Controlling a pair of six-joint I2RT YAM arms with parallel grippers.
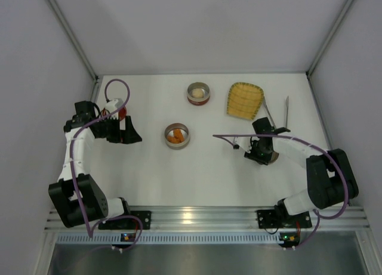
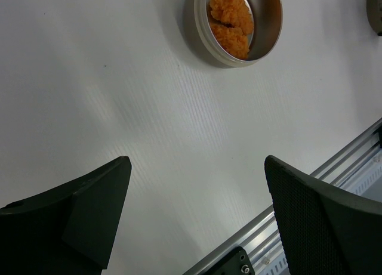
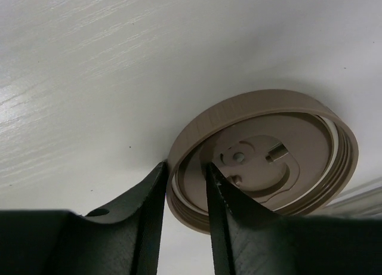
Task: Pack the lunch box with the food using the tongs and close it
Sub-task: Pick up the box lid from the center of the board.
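Two round metal tins of the lunch box stand open on the white table. One (image 1: 177,136) holds orange food chunks (image 2: 230,18); the other (image 1: 198,93), farther back, holds a whitish lump (image 1: 197,92). The silver tongs (image 1: 286,111) lie at the back right, beside the yellow tray. A tan screw lid (image 3: 262,161) lies upside down near the right arm. My right gripper (image 3: 186,166) is closing on its rim, one finger outside and one inside. Well left of the orange tin, my left gripper (image 2: 197,164) hangs open over bare table with nothing between its fingers.
A yellow woven tray (image 1: 245,100) lies at the back right, left of the tongs. A small red object (image 1: 122,113) shows behind the left wrist. An aluminium rail (image 1: 203,216) runs along the near table edge. Grey walls close in the table's sides and back.
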